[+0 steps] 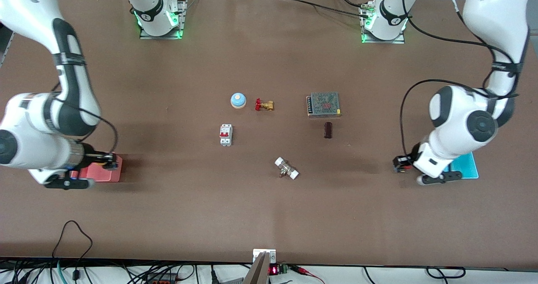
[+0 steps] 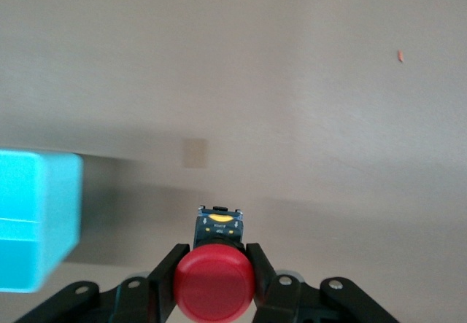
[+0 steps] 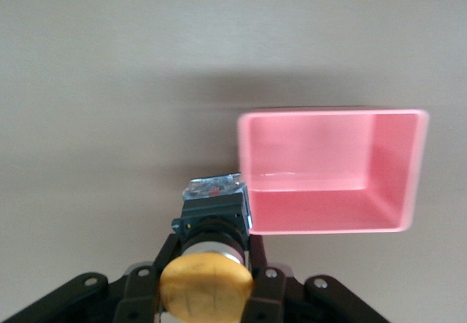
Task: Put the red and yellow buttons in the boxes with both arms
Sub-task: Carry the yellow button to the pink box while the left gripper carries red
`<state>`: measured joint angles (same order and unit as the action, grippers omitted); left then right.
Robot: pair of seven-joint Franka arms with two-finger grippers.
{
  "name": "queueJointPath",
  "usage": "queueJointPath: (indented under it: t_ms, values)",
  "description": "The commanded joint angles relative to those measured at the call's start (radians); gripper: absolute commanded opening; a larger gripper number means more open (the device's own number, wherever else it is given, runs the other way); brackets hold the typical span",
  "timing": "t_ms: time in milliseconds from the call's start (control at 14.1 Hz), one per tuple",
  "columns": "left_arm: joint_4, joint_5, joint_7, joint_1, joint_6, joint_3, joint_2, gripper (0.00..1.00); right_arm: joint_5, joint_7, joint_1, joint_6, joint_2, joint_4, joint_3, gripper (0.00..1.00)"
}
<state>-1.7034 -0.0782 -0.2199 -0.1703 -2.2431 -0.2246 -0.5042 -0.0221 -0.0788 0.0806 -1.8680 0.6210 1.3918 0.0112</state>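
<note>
My left gripper point(image 2: 214, 268) is shut on the red button point(image 2: 214, 285) and holds it over bare table beside the cyan box point(image 2: 33, 221). In the front view this gripper point(image 1: 401, 164) is just off the cyan box point(image 1: 465, 166), on the side toward the table's middle. My right gripper point(image 3: 208, 265) is shut on the yellow button point(image 3: 206, 288), whose black base is beside a corner of the open pink box point(image 3: 328, 137). In the front view the right gripper point(image 1: 107, 161) hangs at the edge of the pink box point(image 1: 112, 172).
In the table's middle lie a blue dome bell point(image 1: 238, 100), a brass valve with a red handle point(image 1: 264, 105), a white circuit breaker point(image 1: 226, 135), a metal mesh power supply point(image 1: 323, 104), a small dark block point(image 1: 328, 130) and a white fitting point(image 1: 286, 168).
</note>
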Motion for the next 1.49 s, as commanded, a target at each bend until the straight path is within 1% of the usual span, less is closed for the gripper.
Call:
queueJointPath:
  t_ms: [0, 425, 638, 780, 992, 1134, 1346, 1417]
  values:
    - [0.027, -0.015, 0.100, -0.058, 0.039, -0.007, 0.007, 0.36, -0.018, -0.119, 0.066, 0.012, 0.016, -0.016, 0.019, 0.20]
    - [0.028, -0.014, 0.316, -0.179, 0.036, -0.007, 0.001, 0.36, -0.033, -0.136, 0.079, -0.080, 0.104, -0.016, 0.013, 0.20]
    - [0.028, -0.014, 0.427, -0.227, 0.036, -0.007, -0.008, 0.36, -0.033, -0.133, 0.079, -0.100, 0.132, -0.016, 0.013, 0.20]
    - [0.028, -0.015, 0.477, -0.256, 0.025, -0.007, -0.031, 0.36, -0.033, -0.131, 0.080, -0.105, 0.151, -0.016, 0.013, 0.20]
    - [0.028, -0.015, 0.510, -0.265, 0.000, -0.001, -0.071, 0.36, -0.035, -0.127, 0.080, -0.115, 0.170, -0.017, 0.012, 0.20]
    - [0.028, -0.017, 0.514, -0.270, -0.018, -0.001, -0.102, 0.36, -0.033, -0.131, 0.087, -0.154, 0.193, -0.016, 0.012, 0.20]
    - [0.028, -0.015, 0.518, -0.270, -0.055, 0.008, -0.135, 0.37, -0.035, -0.131, 0.090, -0.163, 0.200, -0.016, 0.012, 0.20]
    - [0.028, -0.017, 0.518, -0.270, -0.078, 0.010, -0.151, 0.38, -0.035, -0.128, 0.088, -0.163, 0.198, -0.016, 0.012, 0.44]
